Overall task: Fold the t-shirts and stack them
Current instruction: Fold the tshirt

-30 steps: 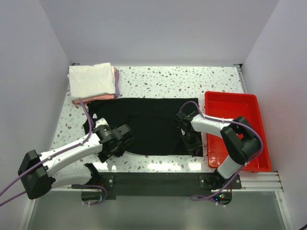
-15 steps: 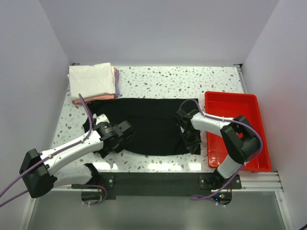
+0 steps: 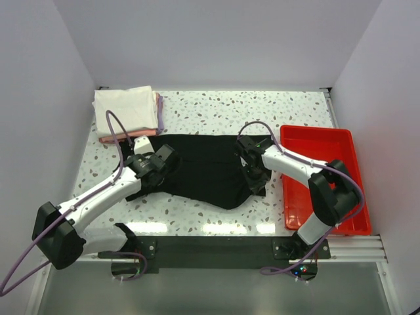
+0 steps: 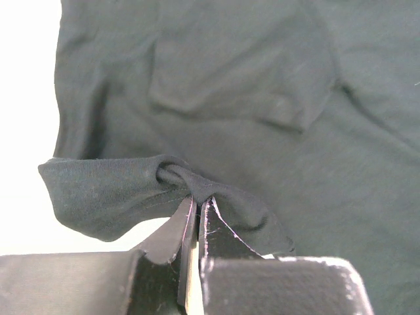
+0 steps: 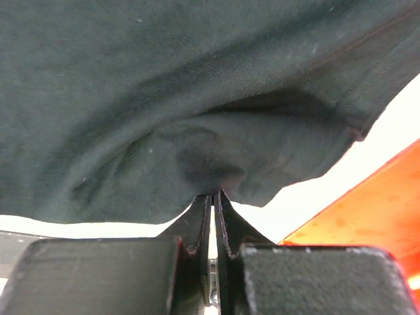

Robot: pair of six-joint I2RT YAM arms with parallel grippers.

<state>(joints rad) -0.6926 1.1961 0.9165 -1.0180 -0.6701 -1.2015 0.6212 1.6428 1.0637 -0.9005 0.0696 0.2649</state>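
Plain black short-sleeved t-shirt of soft cloth (image 3: 203,172): lies spread across the middle of the white speckled table (image 3: 230,108), between the folded pile at the far left and the tray at the right, and is pinched at both ends of its near edge. Between the two pinches the hem sags to a rounded point towards the arm bases. Left gripper (image 4: 196,202): jaws closed tight on a bunched fold of the black cloth at the shirt's left side. The fold curls over to the left of the fingertips, and a short sleeve lies flat on the shirt beyond it. Right gripper (image 5: 214,195): jaws closed tight on a gathered tuck of the same shirt at its right side, with the cloth draped above the fingertips and a corner of the tray in view at the lower right. Pile of folded shirts at the far left corner of the table: folded white t-shirt (image 3: 125,108) on top, folded pink t-shirt (image 3: 123,137) showing along the near edge beneath it, folded lavender t-shirt (image 3: 160,117) showing as a thin strip along the right edge. The black shirt's far left corner lies just beside this pile. Rectangular red plastic tray (image 3: 328,141): at the right edge of the table, just beside the shirt's right end, its near part crossed by the right arm.
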